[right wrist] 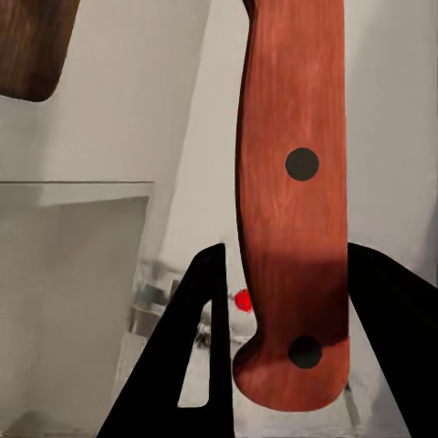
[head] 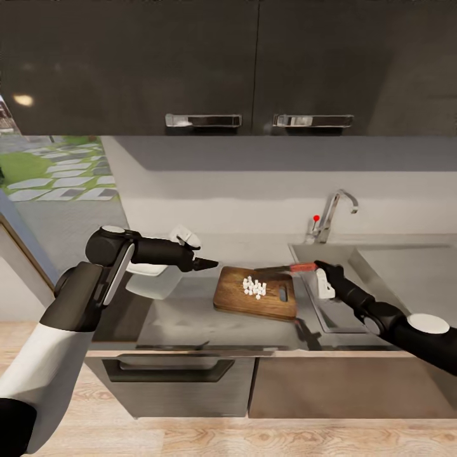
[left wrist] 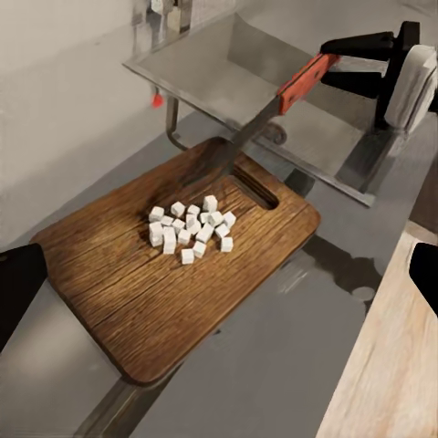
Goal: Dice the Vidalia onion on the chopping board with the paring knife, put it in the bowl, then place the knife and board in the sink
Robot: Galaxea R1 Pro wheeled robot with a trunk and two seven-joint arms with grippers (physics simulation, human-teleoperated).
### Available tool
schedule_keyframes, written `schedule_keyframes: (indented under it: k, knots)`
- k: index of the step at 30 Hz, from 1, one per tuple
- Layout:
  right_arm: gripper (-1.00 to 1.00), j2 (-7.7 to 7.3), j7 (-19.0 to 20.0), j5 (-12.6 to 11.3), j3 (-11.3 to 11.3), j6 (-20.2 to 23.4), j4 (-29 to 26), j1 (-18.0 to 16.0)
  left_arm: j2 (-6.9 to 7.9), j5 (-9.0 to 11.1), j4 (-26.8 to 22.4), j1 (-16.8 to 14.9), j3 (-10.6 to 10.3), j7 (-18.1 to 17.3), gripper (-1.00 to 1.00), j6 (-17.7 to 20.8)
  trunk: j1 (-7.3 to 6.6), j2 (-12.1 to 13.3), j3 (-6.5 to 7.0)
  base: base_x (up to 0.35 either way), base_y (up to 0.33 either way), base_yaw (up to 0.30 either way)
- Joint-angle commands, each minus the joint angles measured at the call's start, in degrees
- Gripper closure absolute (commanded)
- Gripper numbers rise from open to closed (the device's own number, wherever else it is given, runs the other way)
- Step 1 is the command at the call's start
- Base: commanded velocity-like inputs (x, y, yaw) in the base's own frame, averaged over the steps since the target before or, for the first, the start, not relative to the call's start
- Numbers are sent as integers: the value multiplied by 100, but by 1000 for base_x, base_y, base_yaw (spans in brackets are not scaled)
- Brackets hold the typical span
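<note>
Right tool (head: 315,266) is clamped on the paring knife's (head: 289,268) reddish handle, the dark blade held over the slot-handle end of the chopping board (head: 235,295). Diced onion (head: 254,287) is heaped mid-board on the countertop (head: 184,317) beside the sink (head: 381,266). The left tool (head: 208,263), near the board's far end, is spread.

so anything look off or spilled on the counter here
Nothing spilled: the diced onion sits clustered on the chopping board. The board lies askew on the countertop, and the right gripper holds the paring knife above it.
</note>
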Motion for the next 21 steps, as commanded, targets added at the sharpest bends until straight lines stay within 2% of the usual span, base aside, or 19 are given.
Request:
schedule_keyframes:
  k: [1, 3, 4, 5, 6, 8, 9, 15, 17, 18, 21]
  knots:
    - [100, -10, -33, -78, 2, 59, -14, -15, 2, -31, -3, -7, -3, -36, -100, 35, -20, 33, 9, 0, 0, 0]
    - [100, -27, -14, -643, -216, 68, -47, -15, 2, -31, 0, -7, -3, -38, -100, 34, -64, 113, 44, 0, 0, 0]
    - [100, -33, -7, -798, -284, 70, -54, -15, 2, -31, 0, -7, -3, -39, -100, 34, -86, 153, 62, 0, 0, 0]
    - [100, -52, 15, -1115, -429, 73, -64, -15, 2, -31, 0, -7, -3, -40, -100, 32, -108, 194, 80, 0, 0, 0]
    - [100, -63, 28, -1275, -500, 74, -67, -15, 2, -31, 1, -7, -3, -40, -100, 30, -130, 234, 98, 0, 0, 0]
    - [100, -102, 94, -1827, -724, 77, -81, -15, 2, -31, 1, -7, -3, -41, -100, 28, -174, 314, 134, 0, 0, 0]
    - [100, -118, 117, -2020, -789, 77, -84, -15, 2, -31, 1, -7, -3, -41, -100, 27, -196, 354, 152, 0, 0, 0]
    - [100, -151, 161, -2499, -951, 80, -89, -15, 2, -31, 1, -7, -3, -48, -100, 25, -328, 595, 260, 0, 0, 0]
    - [100, -168, 165, -2878, -981, 90, -90, -15, -1, -31, 1, -7, -3, -49, -100, 25, -372, 675, 296, 0, 0, 0]
    - [100, -171, 166, -2995, -985, 93, -90, -15, -2, -31, 1, -7, -4, -50, -100, 24, -394, 715, 314, 0, 0, 0]
    - [100, -178, 166, -3667, -1002, 113, -90, -15, -6, -31, 1, -7, -6, -50, -100, 24, -459, 835, 368, 0, 0, 0]
